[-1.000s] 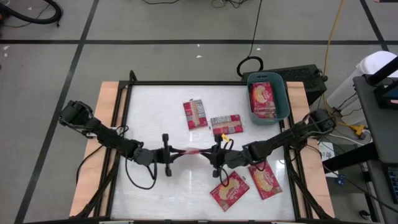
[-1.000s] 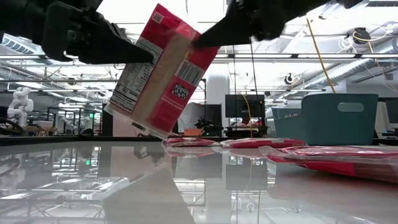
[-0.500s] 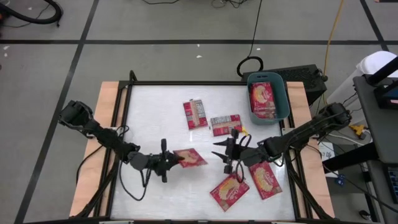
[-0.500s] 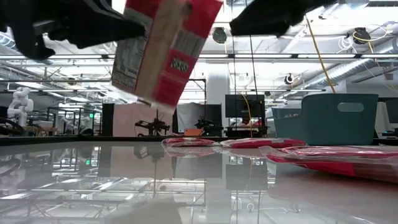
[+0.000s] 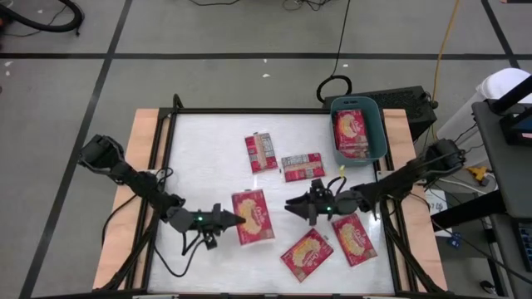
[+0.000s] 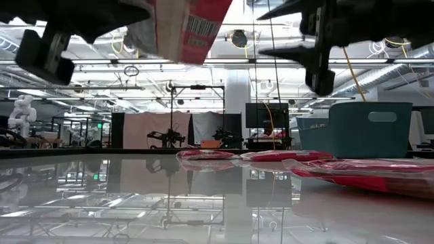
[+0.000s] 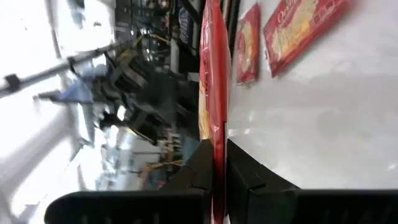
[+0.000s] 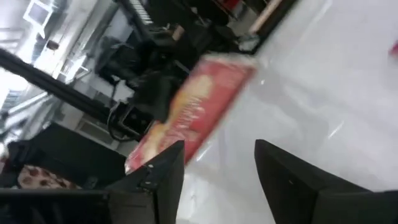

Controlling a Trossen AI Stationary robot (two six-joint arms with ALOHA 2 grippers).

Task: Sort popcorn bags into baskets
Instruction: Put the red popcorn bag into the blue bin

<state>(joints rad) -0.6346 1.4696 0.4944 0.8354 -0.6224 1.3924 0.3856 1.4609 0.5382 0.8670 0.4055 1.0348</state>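
My left gripper [image 5: 232, 220] is shut on one red popcorn bag [image 5: 253, 217], held above the table's near middle with its yellow picture face up; the low view shows it [image 6: 184, 24] high above the tabletop. My right gripper [image 5: 291, 204] stands open just right of that bag, touching nothing. Two bags [image 5: 261, 152] [image 5: 302, 166] lie label side up at the table's middle. Two more [image 5: 307, 253] [image 5: 354, 238] lie picture side up near the front right. The teal basket [image 5: 376, 143] at the far right holds bags [image 5: 351, 133]. My left gripper pinches the bag's left long edge [image 7: 216, 134] between its two fingers [image 7: 200, 163], which come in level from the table's left. The bag sticks out past the fingertips toward the right, roughly flat and lifted clear of the table.
Bare tabletop [image 5: 199, 158] lies left of the loose bags. The wooden table border [image 5: 141, 166] frames the work area. In the low view the basket [image 6: 359, 129] stands behind the flat bags [image 6: 366, 173] on the right.
My right gripper has let go of the bag, opened and drawn back toward the table's right edge. My left gripper has turned and shifted slightly toward the near edge. The bag has gone from standing on edge between both grippers to lying flat, picture up, and higher.
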